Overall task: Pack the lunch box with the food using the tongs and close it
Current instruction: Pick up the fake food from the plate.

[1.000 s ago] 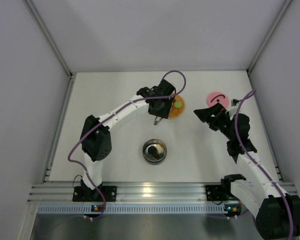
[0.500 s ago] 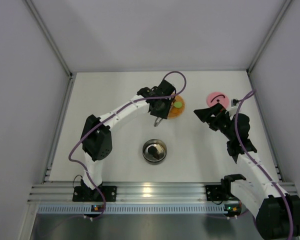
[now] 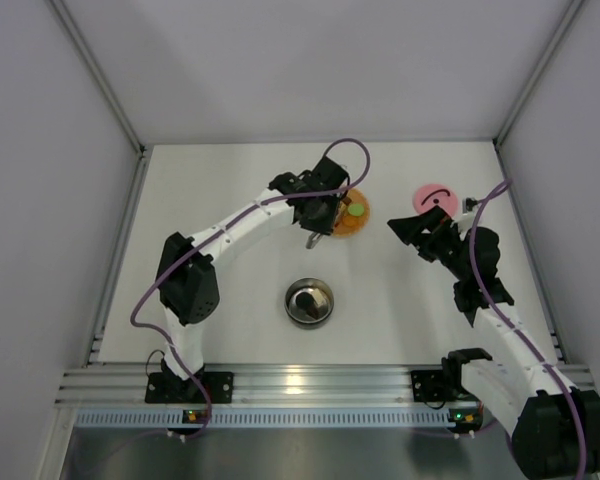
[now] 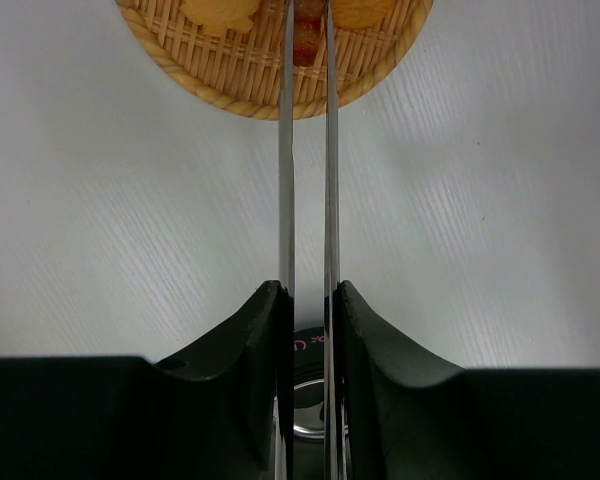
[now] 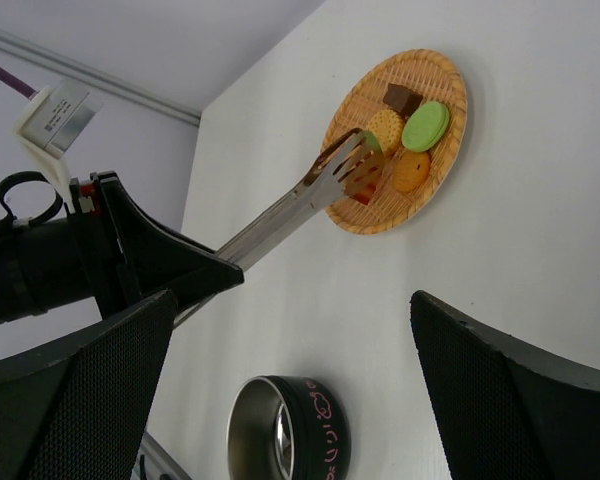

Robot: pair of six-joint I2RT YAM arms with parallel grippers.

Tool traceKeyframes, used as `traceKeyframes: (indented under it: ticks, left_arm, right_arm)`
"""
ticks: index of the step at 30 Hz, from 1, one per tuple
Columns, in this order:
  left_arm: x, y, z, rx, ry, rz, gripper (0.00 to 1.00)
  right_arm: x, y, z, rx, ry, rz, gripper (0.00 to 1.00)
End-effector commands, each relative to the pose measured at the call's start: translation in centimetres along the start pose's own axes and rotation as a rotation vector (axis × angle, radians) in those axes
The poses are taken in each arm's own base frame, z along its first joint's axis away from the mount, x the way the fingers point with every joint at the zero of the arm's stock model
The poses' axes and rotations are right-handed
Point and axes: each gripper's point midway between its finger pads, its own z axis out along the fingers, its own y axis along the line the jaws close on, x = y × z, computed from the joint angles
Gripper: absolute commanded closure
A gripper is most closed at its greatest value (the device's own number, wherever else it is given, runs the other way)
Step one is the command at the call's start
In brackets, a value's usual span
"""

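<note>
My left gripper [image 4: 307, 292] is shut on the slim metal tongs [image 4: 285, 180], and their two arms stand nearly parallel. The tongs' tips pinch a reddish-brown piece of food [image 4: 308, 42] over the woven plate [image 4: 230, 100]. On the plate [image 5: 450, 75] lie a green round [image 5: 425, 125], a yellow piece [image 5: 385, 128], an orange piece [image 5: 412, 170] and a dark brown piece [image 5: 402, 98]. The lunch box [image 3: 309, 302], steel inside with a black outer wall [image 5: 325, 440], stands nearer the arms. Its pink lid [image 3: 433, 197] lies at the right, just beyond my open, empty right gripper [image 3: 420, 228].
White walls enclose the table on the left, back and right. An aluminium rail [image 3: 310, 385] with both arm bases runs along the near edge. The left arm [image 3: 240, 218] stretches diagonally from its base to the plate [image 3: 352, 228].
The left gripper has squeezed the tongs tighter, bringing their arms together on the piece at the plate. The left elbow shifted slightly left. The right arm has not moved.
</note>
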Motion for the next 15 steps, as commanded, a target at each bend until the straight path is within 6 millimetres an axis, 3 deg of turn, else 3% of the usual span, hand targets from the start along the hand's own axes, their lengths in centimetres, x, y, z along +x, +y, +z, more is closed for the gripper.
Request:
traceKeyframes:
  ticks: [1,8,15]
  left_arm:
    - [-2.1,0.2,-3.4,0.019,-0.085,-0.009,0.68]
    - [-1.4,0.6,-4.1,0.018,-0.087,-0.009,0.7]
    - [-0.7,1.1,-8.2,0.053,-0.124,-0.021,0.7]
  right_arm:
    - [-1.8,1.3,-0.1,-0.037,-0.053,-0.036,0.01]
    - [-1.9,1.3,-0.1,-0.037,-0.055,-0.039,0.01]
    - [-1.8,1.2,0.0,-0.034,-0.052,-0.036,0.01]
